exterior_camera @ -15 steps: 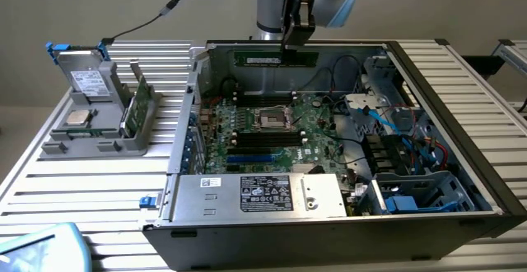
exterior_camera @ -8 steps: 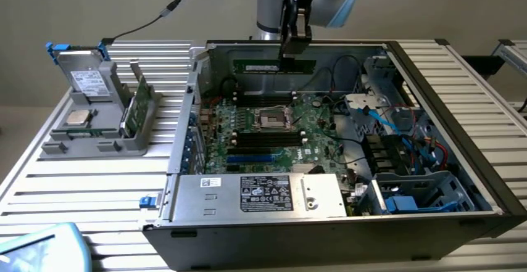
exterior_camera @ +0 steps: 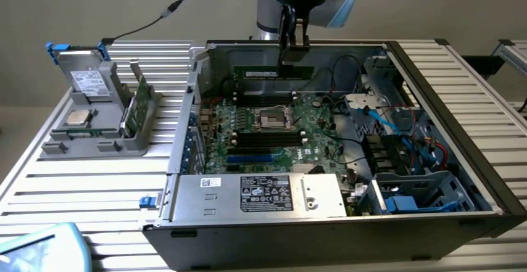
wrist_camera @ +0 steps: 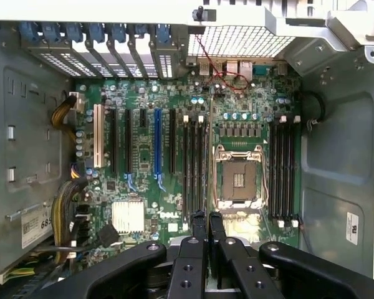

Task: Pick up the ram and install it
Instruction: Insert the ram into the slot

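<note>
The exterior view shows the ram (exterior_camera: 265, 73) from its flat side, a green stick held level with its long edges level, pinched a little right of its middle by the jaws, which are narrow and closed on it. It hangs inside the open computer case (exterior_camera: 461, 130), above the motherboard (exterior_camera: 272, 130) and near the far wall.

The wrist view looks straight down, so the ram (wrist_camera: 210, 149) is a thin edge running from the jaws alongside the black memory slots (wrist_camera: 193, 168), beside the processor socket (wrist_camera: 238, 177).

The arm (exterior_camera: 309, 0) comes down vertically from above the case.

Case walls ring the board, with the power supply (exterior_camera: 255, 195) at the near edge. On the table (exterior_camera: 99, 185), a grey holder (exterior_camera: 91, 139) stands well apart.
</note>
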`<action>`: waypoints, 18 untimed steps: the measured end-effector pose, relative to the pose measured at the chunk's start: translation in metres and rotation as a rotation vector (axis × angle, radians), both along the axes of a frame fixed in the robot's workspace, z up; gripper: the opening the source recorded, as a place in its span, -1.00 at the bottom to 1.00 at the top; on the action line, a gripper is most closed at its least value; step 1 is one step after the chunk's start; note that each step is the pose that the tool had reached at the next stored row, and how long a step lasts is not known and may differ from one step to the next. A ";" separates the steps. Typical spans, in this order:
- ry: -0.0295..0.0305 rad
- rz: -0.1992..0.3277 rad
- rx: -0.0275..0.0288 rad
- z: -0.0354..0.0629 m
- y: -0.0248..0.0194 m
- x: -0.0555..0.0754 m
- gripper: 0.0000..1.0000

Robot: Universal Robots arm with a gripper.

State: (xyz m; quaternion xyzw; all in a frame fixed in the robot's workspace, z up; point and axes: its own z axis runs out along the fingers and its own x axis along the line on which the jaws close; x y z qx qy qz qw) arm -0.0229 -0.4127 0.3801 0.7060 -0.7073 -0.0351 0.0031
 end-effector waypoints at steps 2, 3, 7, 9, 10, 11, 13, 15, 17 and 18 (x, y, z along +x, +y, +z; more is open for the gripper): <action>0.0000 0.001 -0.0003 -0.0036 0.0009 0.000 -0.73; 0.0000 0.003 -0.0006 -0.0055 0.0013 0.000 -0.73; 0.0000 0.007 -0.0029 -0.0128 0.0031 0.000 -0.73; -0.0008 0.010 -0.0037 -0.0163 0.0043 0.000 -0.73; -0.0014 0.011 -0.0037 -0.0183 0.0045 0.000 -0.73; -0.0019 0.012 -0.0041 -0.0199 0.0047 0.000 -0.73; -0.0024 0.012 -0.0039 -0.0236 0.0047 0.000 -0.73; -0.0024 0.012 -0.0040 -0.0272 0.0048 -0.001 -0.73; -0.0025 0.012 -0.0042 -0.0302 0.0048 -0.001 -0.73; -0.0025 0.012 -0.0042 -0.0320 0.0048 -0.001 -0.73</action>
